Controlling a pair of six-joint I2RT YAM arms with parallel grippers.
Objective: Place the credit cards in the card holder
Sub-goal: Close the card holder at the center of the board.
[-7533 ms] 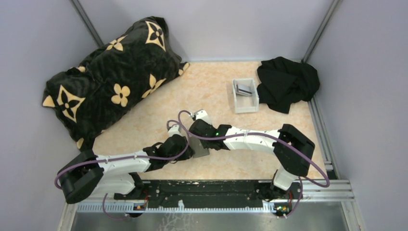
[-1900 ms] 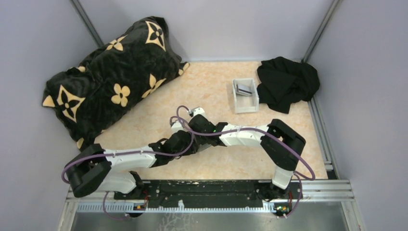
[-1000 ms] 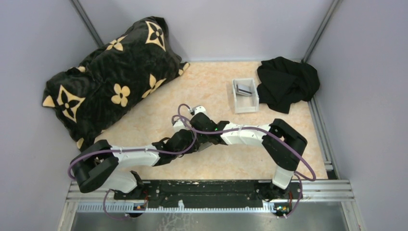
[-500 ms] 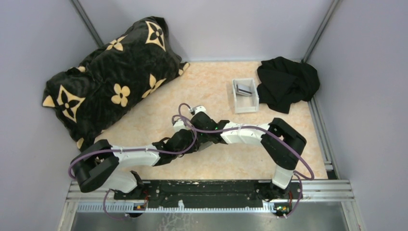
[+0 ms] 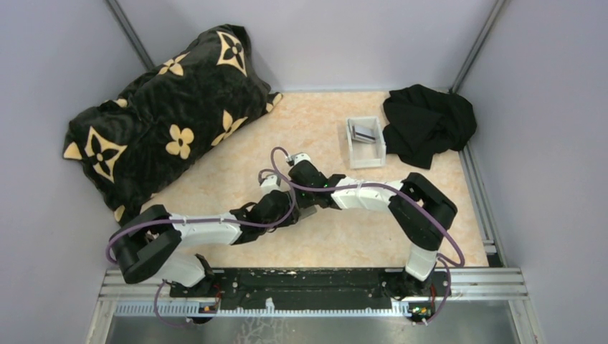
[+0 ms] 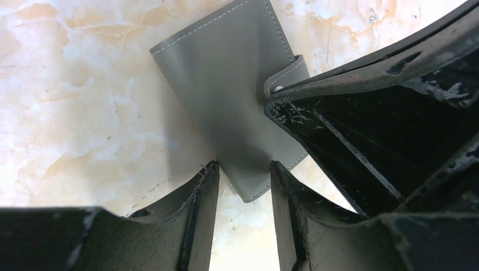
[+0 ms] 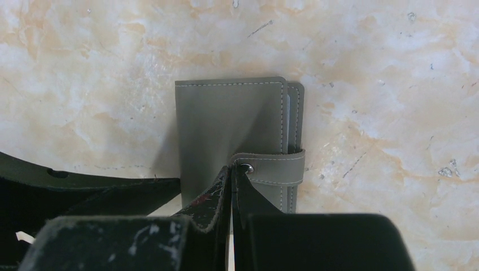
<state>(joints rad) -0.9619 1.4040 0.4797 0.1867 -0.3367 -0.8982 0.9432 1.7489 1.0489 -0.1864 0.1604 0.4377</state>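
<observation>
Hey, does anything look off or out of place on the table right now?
Yes: the card holder lies flat with its strap snapped shut, while cards still sit in the white tray far right. Nothing looks spilled or damaged.

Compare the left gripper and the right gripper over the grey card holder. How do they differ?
The left gripper has its jaws apart, straddling a corner of the card holder; the right gripper has its jaws shut. The left gripper sits at the holder's corner, while the right gripper's tips meet the snap strap. Both are low over the closed card holder on the table.
</observation>
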